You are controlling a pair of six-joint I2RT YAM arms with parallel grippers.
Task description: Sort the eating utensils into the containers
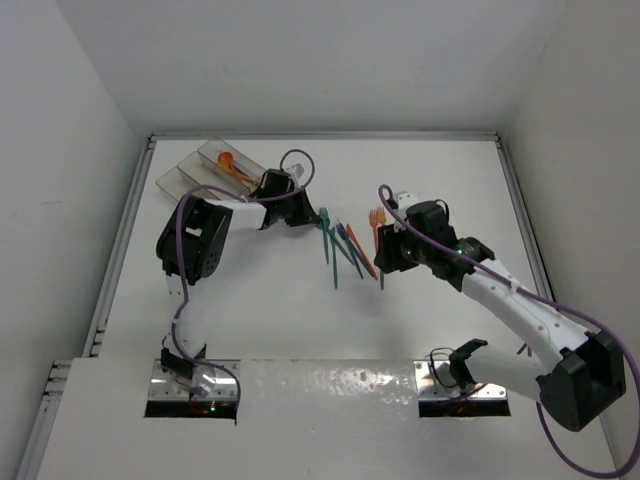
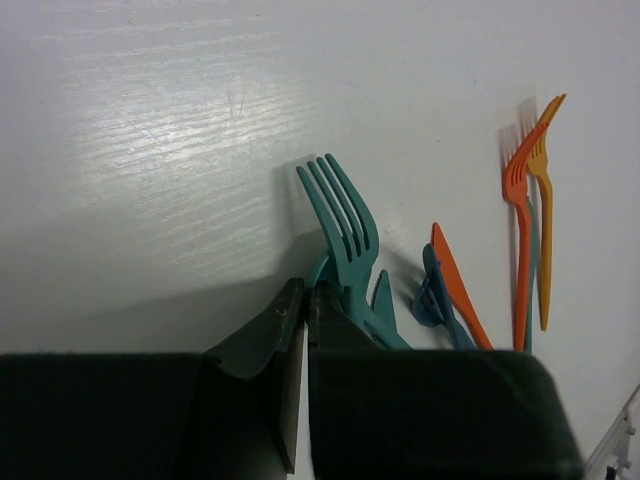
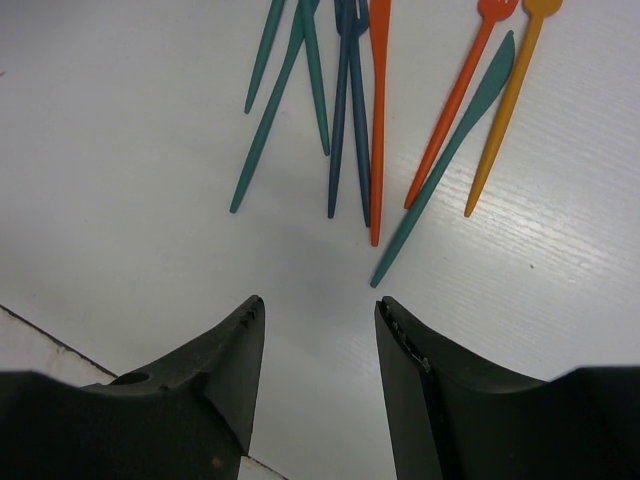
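Grab step: left gripper [image 2: 305,296] shut on teal utensil [image 2: 341,228]; right gripper [image 3: 320,304] wide open, empty. Next, move held utensil away.

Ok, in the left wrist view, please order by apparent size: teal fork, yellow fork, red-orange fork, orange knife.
1. teal fork: looks largest, but it is nearest the camera and the left hand hides its handle, so unsure.
2. yellow fork and red-orange fork: look alike.
3. orange knife: smallest visible part; its end is hidden.
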